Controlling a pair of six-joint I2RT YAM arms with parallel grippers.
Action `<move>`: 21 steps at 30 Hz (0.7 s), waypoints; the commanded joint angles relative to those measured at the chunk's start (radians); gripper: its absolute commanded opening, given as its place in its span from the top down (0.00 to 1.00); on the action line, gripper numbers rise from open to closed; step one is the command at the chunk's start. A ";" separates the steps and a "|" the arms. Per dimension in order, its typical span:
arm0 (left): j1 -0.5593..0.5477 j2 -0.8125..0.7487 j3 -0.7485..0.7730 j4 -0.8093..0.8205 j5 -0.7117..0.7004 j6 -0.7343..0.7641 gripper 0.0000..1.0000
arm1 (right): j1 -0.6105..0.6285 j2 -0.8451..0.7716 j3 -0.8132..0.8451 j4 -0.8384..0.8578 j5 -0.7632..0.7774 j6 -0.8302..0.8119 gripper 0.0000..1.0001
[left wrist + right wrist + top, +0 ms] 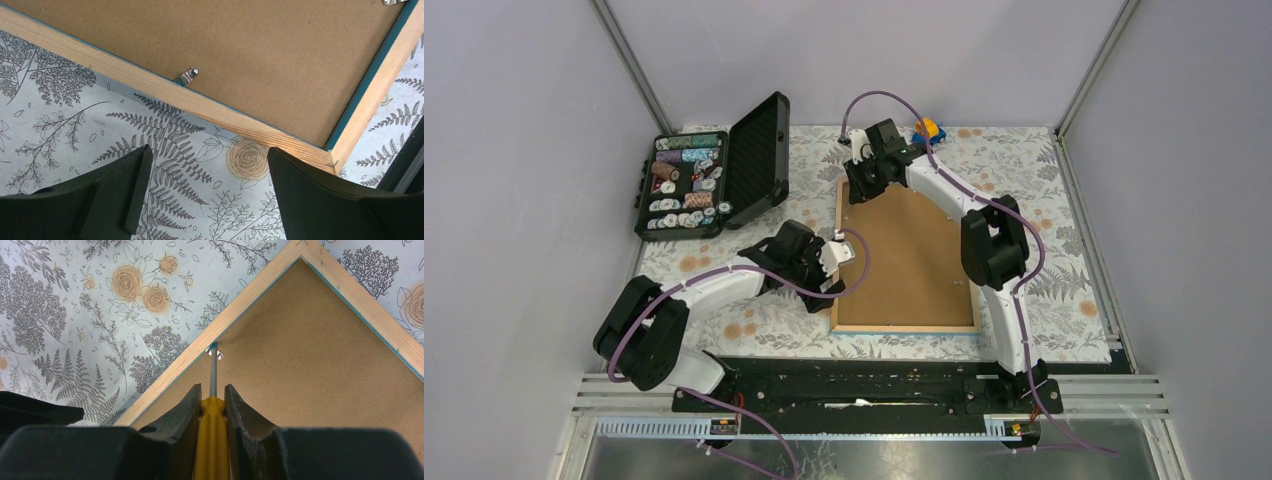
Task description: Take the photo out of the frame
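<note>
Both arms had white shells with bulky black joints. A purple cable looped along each one. The left pincer (205, 192) and right pincer (212, 412) had dull black fingers.

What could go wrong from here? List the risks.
1. The screwdriver, gripped in the right pincer, has its tip at a small metal clip by the frame rim; it may slip and gouge the backing board.
2. The left pincer hangs open beside the frame, so prying may shift it.
</note>
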 commanded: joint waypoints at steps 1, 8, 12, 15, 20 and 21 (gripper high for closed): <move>0.001 0.013 0.036 0.042 -0.015 -0.015 0.08 | 0.025 -0.052 -0.049 -0.054 -0.011 -0.009 1.00; 0.009 0.025 0.043 0.041 -0.020 -0.034 0.07 | 0.025 -0.074 -0.076 -0.065 -0.011 -0.019 1.00; 0.022 0.030 0.050 0.038 -0.011 -0.039 0.07 | 0.025 -0.095 -0.100 -0.066 -0.005 -0.022 1.00; 0.027 0.034 0.055 0.032 -0.005 -0.038 0.08 | 0.025 -0.097 -0.114 -0.075 0.004 -0.028 1.00; 0.029 0.037 0.063 0.025 -0.005 -0.041 0.08 | 0.025 -0.108 -0.146 -0.080 0.039 -0.041 1.00; 0.030 0.036 0.063 0.025 -0.006 -0.041 0.08 | 0.025 -0.111 -0.150 -0.080 0.048 -0.042 1.00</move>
